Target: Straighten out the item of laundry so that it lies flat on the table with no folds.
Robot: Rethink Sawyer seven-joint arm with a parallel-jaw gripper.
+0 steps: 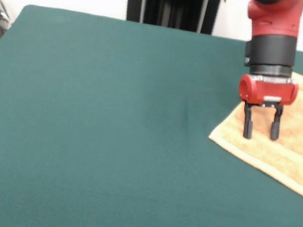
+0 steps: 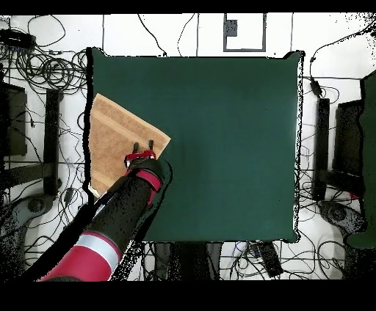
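— What's the red-and-black tool (image 1: 259, 132) doing?
— It's hanging with its two dark fingers spread, pinching nothing, tips just over the fluffy tan-orange terry towel (image 1: 293, 144).
— And the towel?
— It's lying skewed at the side edge of the dark green felt-topped bench (image 1: 105, 141), one corner pointing inward. Most of the green is lying bare; cables are trailing over the white floor (image 2: 44, 44).

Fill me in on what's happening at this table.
A red and black robot arm is working on a tan towel that lies at one side edge of the green table. Its claw is open and pointing down over the towel's corner nearest the table's middle, holding nothing. The towel sits at an angle to the table and looks mostly flat, running past the table's side edge.
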